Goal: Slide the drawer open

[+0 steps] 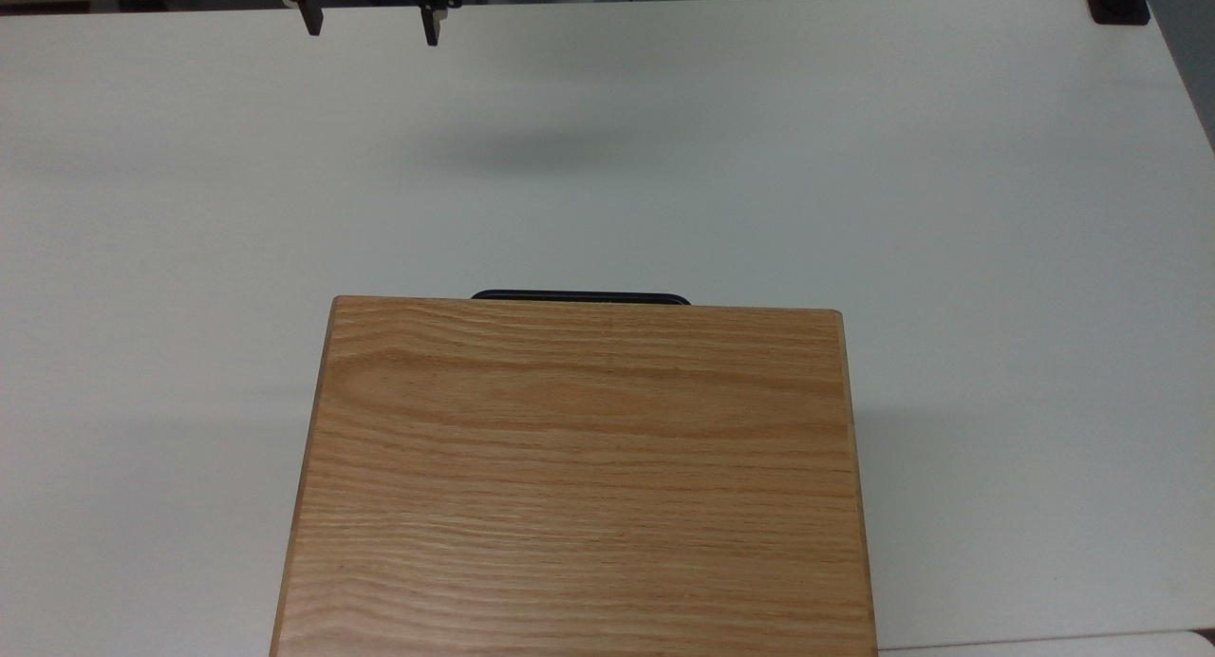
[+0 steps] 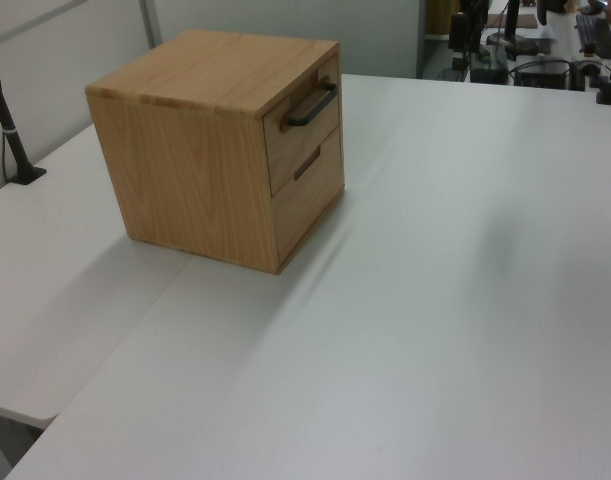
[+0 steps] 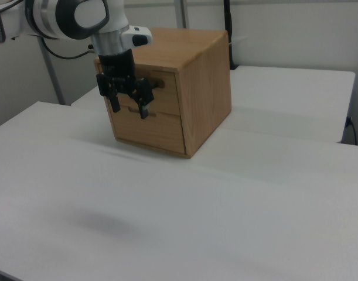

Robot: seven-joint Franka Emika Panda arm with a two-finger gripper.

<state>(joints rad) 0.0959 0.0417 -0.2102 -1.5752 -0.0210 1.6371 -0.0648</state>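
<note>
The cabinet (image 2: pixel 220 140) is set on the white table (image 1: pixel 854 163) with its front turned toward the arm, so the fronts can be reached. The drawer (image 2: pixel 303 122), the upper of two in the cabinet, is seen fully closed, its front flush with the cabinet face. Its black bar handle (image 1: pixel 580 297) is mounted across that front and juts out just past the cabinet's top edge, which leaves room for a finger behind it. The gripper (image 1: pixel 370 26) is held high and well away from the cabinet, fingers spread wide, nothing grasped. No contact has yet been made, so the pull appears not to be begun.
</note>
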